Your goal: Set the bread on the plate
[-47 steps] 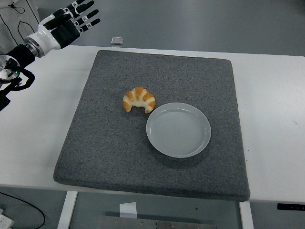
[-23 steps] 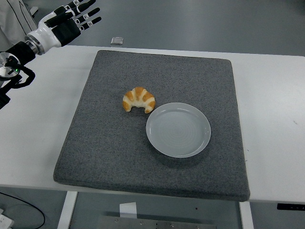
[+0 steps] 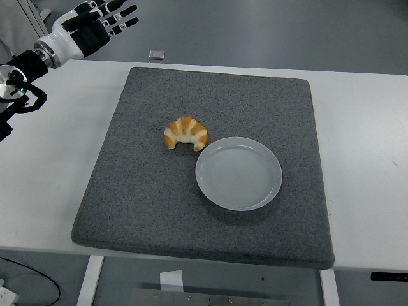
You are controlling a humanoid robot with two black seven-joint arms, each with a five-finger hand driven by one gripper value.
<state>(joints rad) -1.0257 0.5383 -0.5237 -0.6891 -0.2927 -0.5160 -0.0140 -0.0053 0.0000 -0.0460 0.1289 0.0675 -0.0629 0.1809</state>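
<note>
A golden croissant [image 3: 185, 133] lies on the grey mat [image 3: 153, 185], just up and left of a pale round plate [image 3: 238, 173] that holds nothing. The two nearly touch at the plate's upper-left rim. My left hand [image 3: 102, 22] hovers high at the top left corner, beyond the mat's far left corner, fingers spread and holding nothing. It is far from the croissant. No right arm shows.
The mat covers most of the white table [image 3: 363, 140]. A small grey square object [image 3: 157, 54] sits at the table's far edge above the mat. Bare white table strips run along both sides of the mat.
My left hand has drifted slightly upward and to the right, away from the table's edge. The croissant and plate have not moved.
</note>
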